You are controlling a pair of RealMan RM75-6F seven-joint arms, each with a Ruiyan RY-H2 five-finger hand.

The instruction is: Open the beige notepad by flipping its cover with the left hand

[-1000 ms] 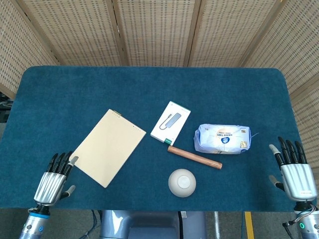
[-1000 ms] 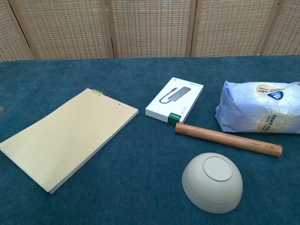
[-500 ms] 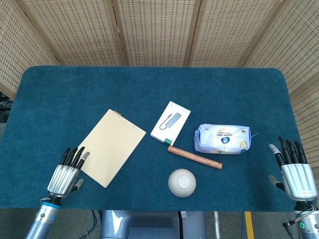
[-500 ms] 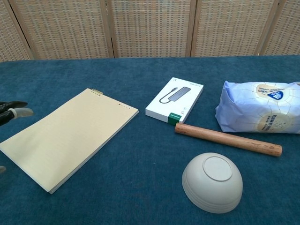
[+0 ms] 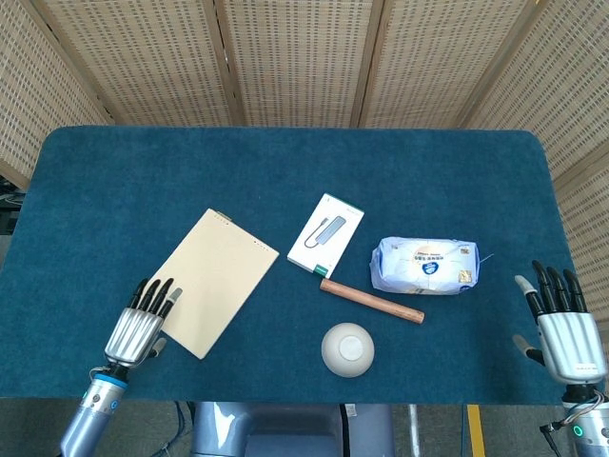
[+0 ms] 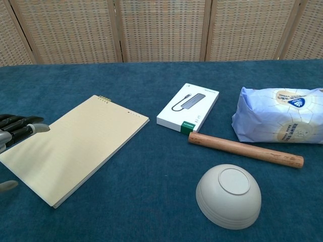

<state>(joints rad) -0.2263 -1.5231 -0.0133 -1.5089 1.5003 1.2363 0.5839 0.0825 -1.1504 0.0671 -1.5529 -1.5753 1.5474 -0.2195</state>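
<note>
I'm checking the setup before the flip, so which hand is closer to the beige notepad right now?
Left. The left hand is at the beige notepad's near-left corner, fingers spread. The right hand is at the table's far right edge.

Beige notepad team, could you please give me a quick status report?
Left hand open, fingers at the beige notepad near corner. Right hand open, idle at table edge. Notepad closed, flat. Nothing on its cover.

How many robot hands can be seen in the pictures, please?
2. The left robot hand lies at the near corner of the beige notepad; the right robot hand is at the table's right edge.
</note>
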